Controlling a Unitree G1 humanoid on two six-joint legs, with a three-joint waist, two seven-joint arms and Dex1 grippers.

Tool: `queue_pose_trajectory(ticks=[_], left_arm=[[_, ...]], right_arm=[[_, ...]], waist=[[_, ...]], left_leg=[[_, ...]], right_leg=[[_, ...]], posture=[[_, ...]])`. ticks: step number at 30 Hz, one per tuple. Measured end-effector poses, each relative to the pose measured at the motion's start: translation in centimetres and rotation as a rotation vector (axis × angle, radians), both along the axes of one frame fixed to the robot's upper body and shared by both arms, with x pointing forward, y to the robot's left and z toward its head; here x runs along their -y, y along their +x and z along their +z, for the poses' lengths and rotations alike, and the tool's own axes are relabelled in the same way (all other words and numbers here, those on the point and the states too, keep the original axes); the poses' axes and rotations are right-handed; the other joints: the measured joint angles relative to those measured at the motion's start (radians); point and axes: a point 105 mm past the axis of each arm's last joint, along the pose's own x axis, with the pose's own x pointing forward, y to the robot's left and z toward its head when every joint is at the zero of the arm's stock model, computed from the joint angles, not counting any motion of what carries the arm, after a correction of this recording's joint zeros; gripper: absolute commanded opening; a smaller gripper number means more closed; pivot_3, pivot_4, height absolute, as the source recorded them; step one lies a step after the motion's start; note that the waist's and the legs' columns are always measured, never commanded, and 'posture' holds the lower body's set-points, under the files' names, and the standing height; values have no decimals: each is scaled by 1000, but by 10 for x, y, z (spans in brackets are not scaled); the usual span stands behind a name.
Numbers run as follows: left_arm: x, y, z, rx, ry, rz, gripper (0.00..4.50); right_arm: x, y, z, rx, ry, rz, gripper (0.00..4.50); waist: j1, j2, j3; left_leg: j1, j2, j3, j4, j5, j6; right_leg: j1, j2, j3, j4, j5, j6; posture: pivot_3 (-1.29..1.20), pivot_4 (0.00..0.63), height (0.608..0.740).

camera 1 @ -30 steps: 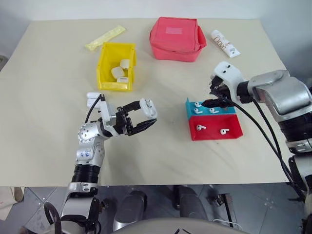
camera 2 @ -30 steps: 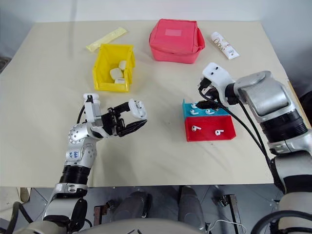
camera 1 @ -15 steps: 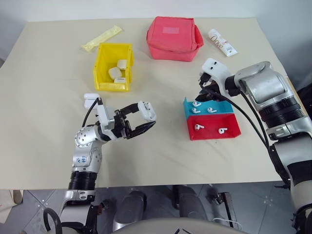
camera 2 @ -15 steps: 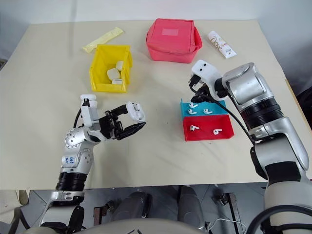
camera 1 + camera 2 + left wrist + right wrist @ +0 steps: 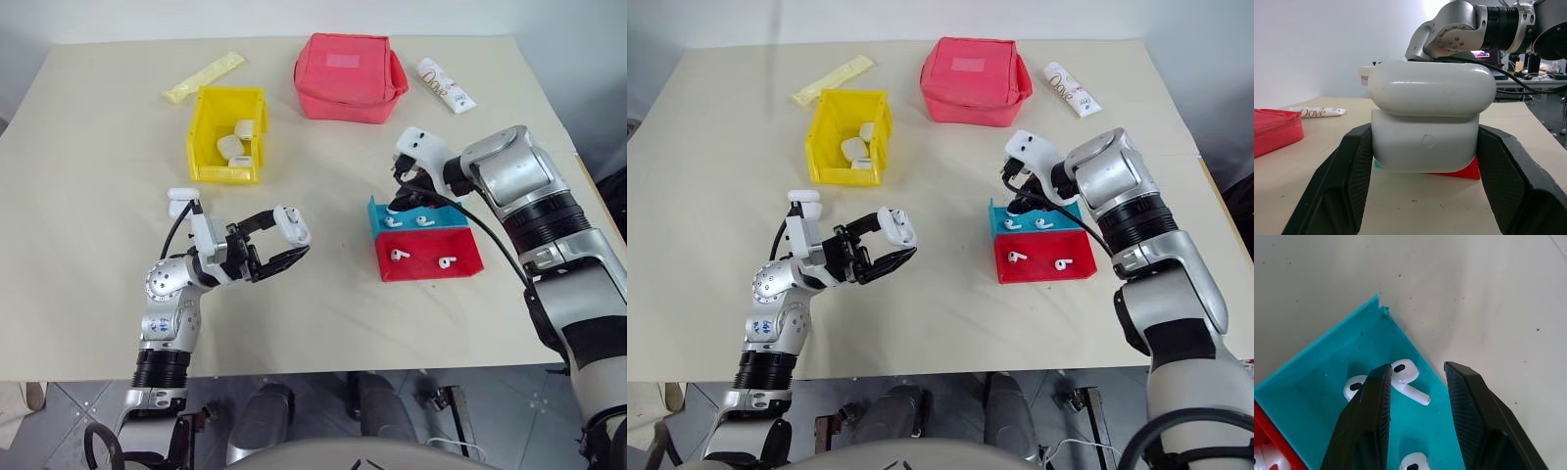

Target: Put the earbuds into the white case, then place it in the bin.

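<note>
While the left gripper point(image 5: 277, 241) stays clamped on the white case point(image 5: 293, 224), glossy and rounded with its lid raised, the right gripper point(image 5: 1415, 396) hangs over the blue tray point(image 5: 1327, 372) with its fingers apart. One earbud point(image 5: 1404, 377) lies between them, touching the left pad point(image 5: 1378, 396); its short stem runs across the gap toward the other finger. I judge the right arm is the one to close here. More earbuds point(image 5: 419, 258) lie in the red tray point(image 5: 431, 269) beside the blue tray. Left of the blue tray and farther, the yellow bin point(image 5: 227, 132) of smooth plastic holds similar cases. A red fabric pouch point(image 5: 348, 76) lies beyond.
</note>
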Motion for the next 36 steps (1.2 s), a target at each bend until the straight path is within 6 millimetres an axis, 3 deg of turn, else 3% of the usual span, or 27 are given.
queue_pose_trajectory(ticks=[35,36], left_arm=[[-2,-5,1,0,-4,36,2784],[-2,-5,1,-1,-4,37,2784]], right_arm=[[1,3,-13,-15,-29,35,1754],[1,4,-14,-15,-29,36,1569]], waist=[[-2,1,-1],[-2,1,-2]], left_leg=[[0,0,0,0,0,0],[1,0,0,0,0,0]], right_leg=[[0,0,0,0,0,0],[0,0,0,0,0,0]], posture=[[0,150,740],[0,150,740]])
